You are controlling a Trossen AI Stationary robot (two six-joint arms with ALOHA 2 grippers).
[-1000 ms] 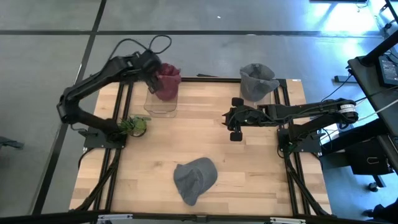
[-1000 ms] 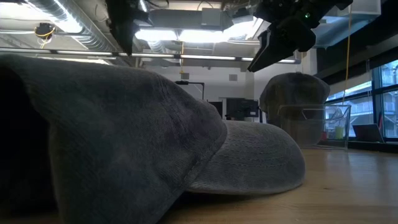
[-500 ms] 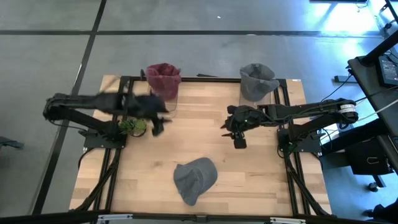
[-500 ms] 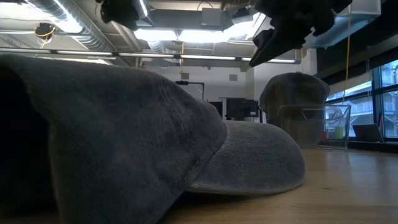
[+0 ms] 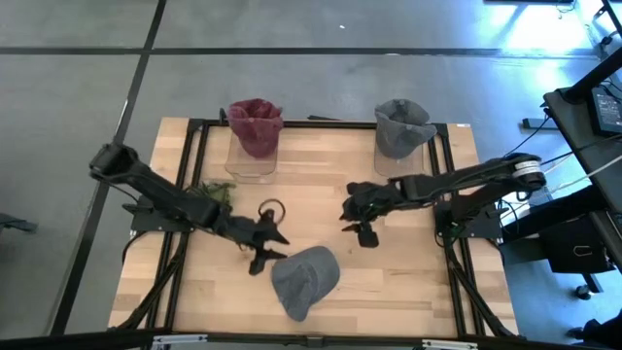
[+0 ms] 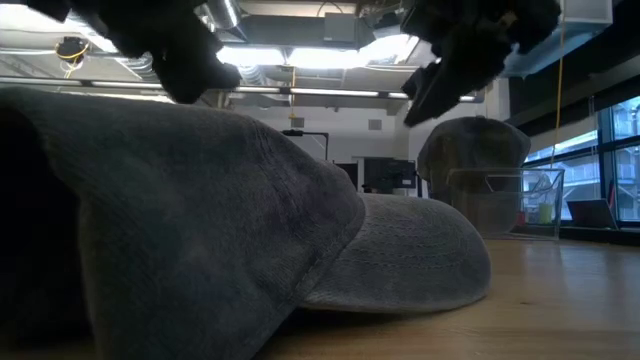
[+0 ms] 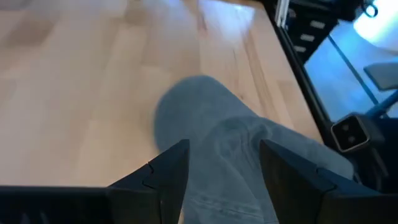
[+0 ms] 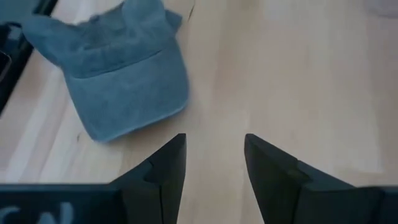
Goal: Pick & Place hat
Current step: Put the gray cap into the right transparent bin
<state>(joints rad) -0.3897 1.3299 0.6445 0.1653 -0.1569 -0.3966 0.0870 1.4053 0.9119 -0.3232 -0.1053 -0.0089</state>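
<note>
Hat: a grey cap [image 5: 305,280] lies flat on the wooden bench [image 5: 408,282], near the front edge and about midway across; nothing grips it.
Left tool: the left tool [image 5: 264,247] hangs low over the bench just beside the cap, on its left and a little behind; its two fingers [image 7: 163,174] stand apart with nothing between them, and the left wrist view looks past them onto the cap's crown [image 7: 217,143].
Right tool: the right tool [image 5: 358,222] hangs over the middle of the bench, behind and to the right of the cap and clear of it; its fingers [image 8: 163,168] are spread and empty, and the cap [image 8: 115,93] shows beyond them in the right wrist view.
Open room: bare wood lies on both sides of the cap along the front edge, and between the two tools.
Back edge: two clear bins stand there, well apart; the left bin [image 5: 252,163] holds a dark red hat [image 5: 256,124], the right bin [image 5: 397,156] a grey hat [image 5: 401,124].
Left edge: a small green plant [image 5: 212,195] sits under the left arm.
Count: three hats, two bins, one plant, two arms.
Low view: the cap [image 6: 200,240] fills the near field; a bin [image 6: 505,200] with a hat on it stands beyond.
</note>
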